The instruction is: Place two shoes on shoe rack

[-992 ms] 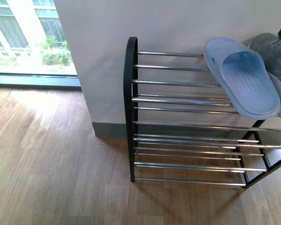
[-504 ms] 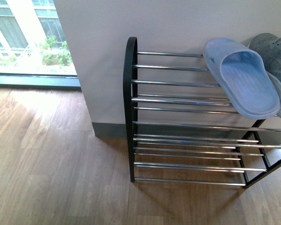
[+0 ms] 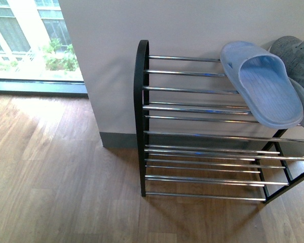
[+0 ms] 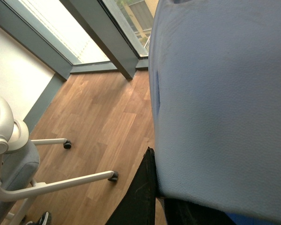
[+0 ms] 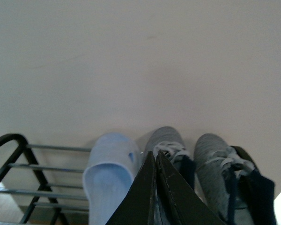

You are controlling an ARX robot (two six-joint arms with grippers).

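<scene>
Two grey lace-up shoes (image 5: 165,140) (image 5: 214,161) stand side by side against the wall on the top shelf of the shoe rack (image 3: 192,90). The front view catches only one of them (image 3: 295,53), at its right edge. A blue slipper (image 3: 261,83) lies beside them on the same shelf, sole down. My right gripper (image 5: 155,158) is shut with nothing in it, hanging in front of the left shoe. My left gripper (image 4: 152,165) is shut on another blue slipper (image 4: 220,93), which fills most of the left wrist view. Neither arm shows in the front view.
The rack (image 5: 18,166) has a black frame and chrome rods and stands against a white wall. Wood floor (image 3: 55,172) spreads to its left up to a window (image 3: 30,40). A white chair base with castors (image 4: 61,180) stands on the floor below my left gripper.
</scene>
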